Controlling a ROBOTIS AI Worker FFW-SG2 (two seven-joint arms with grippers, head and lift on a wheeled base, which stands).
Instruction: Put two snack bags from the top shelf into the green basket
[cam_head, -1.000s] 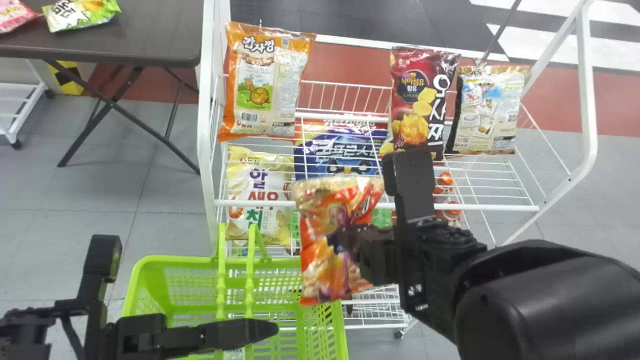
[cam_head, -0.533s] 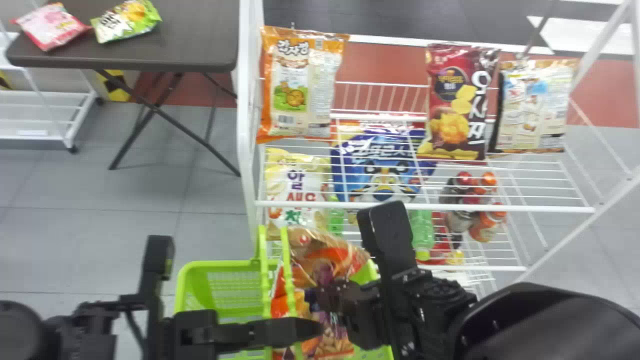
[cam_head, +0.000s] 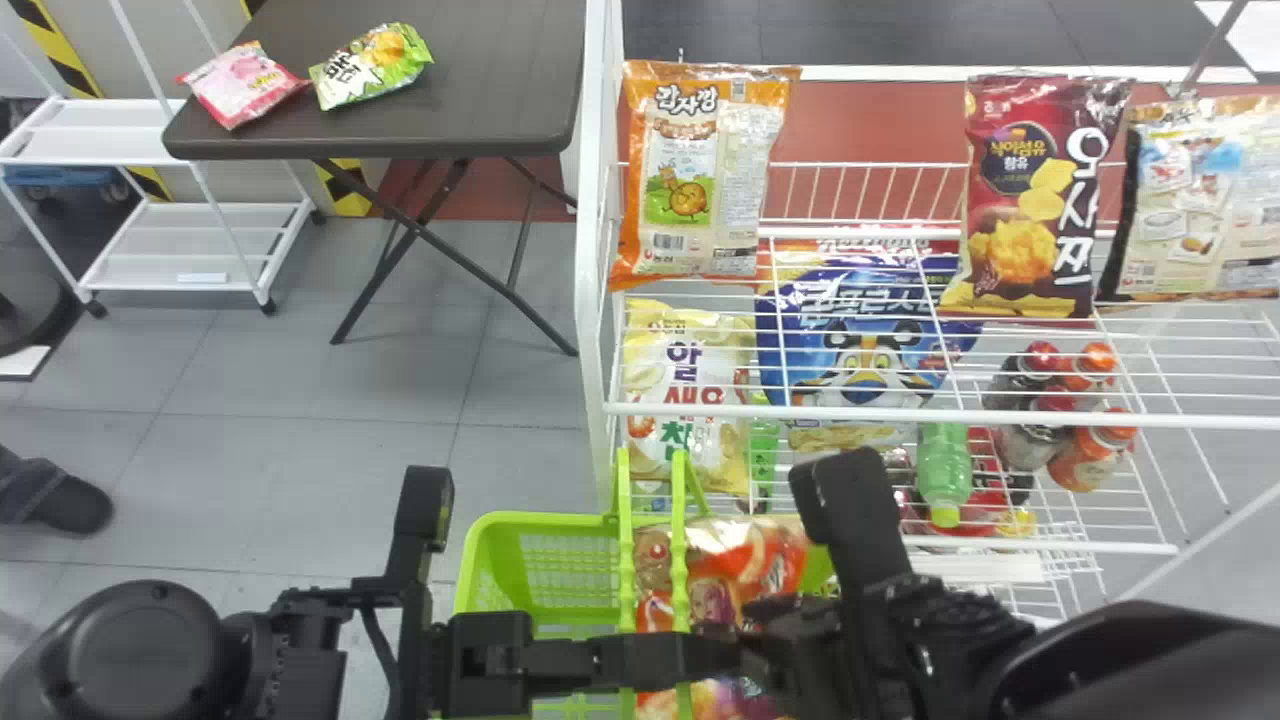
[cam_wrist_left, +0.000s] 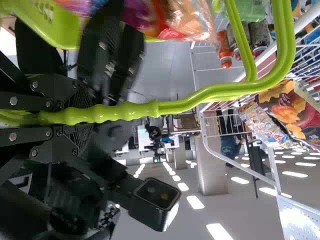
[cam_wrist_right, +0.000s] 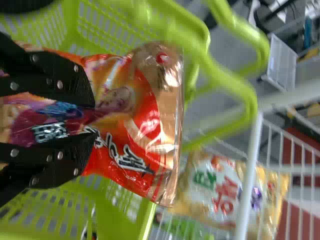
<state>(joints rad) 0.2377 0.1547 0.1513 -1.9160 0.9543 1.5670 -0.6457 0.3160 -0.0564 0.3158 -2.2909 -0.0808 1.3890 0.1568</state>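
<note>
Over the mouth of the green basket (cam_head: 540, 522), in the head view, the red snack bag (cam_head: 725, 565) is at the right gripper (cam_head: 765, 640), its upper end reaching out beyond the dark fingers toward the shelf side. Its lower part lies partly behind the arms; how deep it sits in the basket cannot be told. The basket handles (cam_head: 624, 560) stand upright, crossing in front of the bag's left part. The left gripper (cam_head: 650, 658) is at these handles, just beside the right one. On the top shelf (cam_head: 900, 415) behind are an orange snack bag (cam_head: 700, 180), a maroon snack bag (cam_head: 1030, 200) and a beige snack bag (cam_head: 1200, 205).

In the left wrist view, the left gripper (cam_wrist_left: 90, 115) is clamped on a ribbed green handle, which runs out from between its fingers. The red bag is near, alongside the basket rim.

In the right wrist view, the right gripper (cam_wrist_right: 94, 119) is closed on the bag, one finger on either side of its creased, purple middle. The bag spreads past the fingertips to its crimped golden edge, with the basket's slotted walls around and behind it. Past the rim is a yellow snack bag (cam_wrist_right: 225, 192).
</note>
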